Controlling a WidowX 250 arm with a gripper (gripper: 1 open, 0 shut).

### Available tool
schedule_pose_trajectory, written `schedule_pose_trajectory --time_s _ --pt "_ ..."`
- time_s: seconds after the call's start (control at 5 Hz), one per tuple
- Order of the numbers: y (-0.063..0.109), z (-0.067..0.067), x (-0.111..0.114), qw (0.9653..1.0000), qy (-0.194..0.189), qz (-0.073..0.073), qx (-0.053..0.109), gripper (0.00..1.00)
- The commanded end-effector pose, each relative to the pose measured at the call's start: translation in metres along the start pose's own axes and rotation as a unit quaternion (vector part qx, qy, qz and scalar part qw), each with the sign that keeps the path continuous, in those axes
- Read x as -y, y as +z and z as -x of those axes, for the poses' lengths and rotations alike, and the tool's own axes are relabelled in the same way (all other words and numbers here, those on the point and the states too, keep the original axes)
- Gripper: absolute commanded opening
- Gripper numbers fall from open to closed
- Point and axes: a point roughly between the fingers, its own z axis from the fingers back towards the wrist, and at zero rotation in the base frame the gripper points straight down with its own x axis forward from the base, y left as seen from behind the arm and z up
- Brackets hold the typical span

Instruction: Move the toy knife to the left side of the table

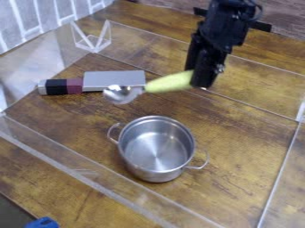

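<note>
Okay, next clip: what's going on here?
A single robot arm's gripper is shut on the yellow-green handle of a small spoon and holds it in the air above the table, its metal bowl hanging over the blade end of the toy knife. The toy knife lies flat toward the left of the table, untouched. An empty metal pot sits nearer the camera. So the arm is handling the spoon, not the knife.

The black arm reaches in from the top right, its wrist tipped steeply downward (not quite plumb). Its pincer (201,78) is clamped tight on something, hanging well above the surface.
</note>
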Motion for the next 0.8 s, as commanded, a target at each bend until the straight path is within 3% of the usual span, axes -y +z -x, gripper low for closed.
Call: schedule_pose_trajectory --time_s 0.0,0.2,0.4,0.6 --pt "0.040 0.013 0.012 0.9982 -0.016 -0.053 0.023 0.00" --pt "0.036 0.022 0.014 0.9978 0.010 -0.062 0.018 0.00" --pt "0.040 0.028 0.013 0.9965 0.028 -0.078 0.002 0.00" --pt "0.033 0.027 0.034 0.9953 0.020 -0.095 0.005 0.00"
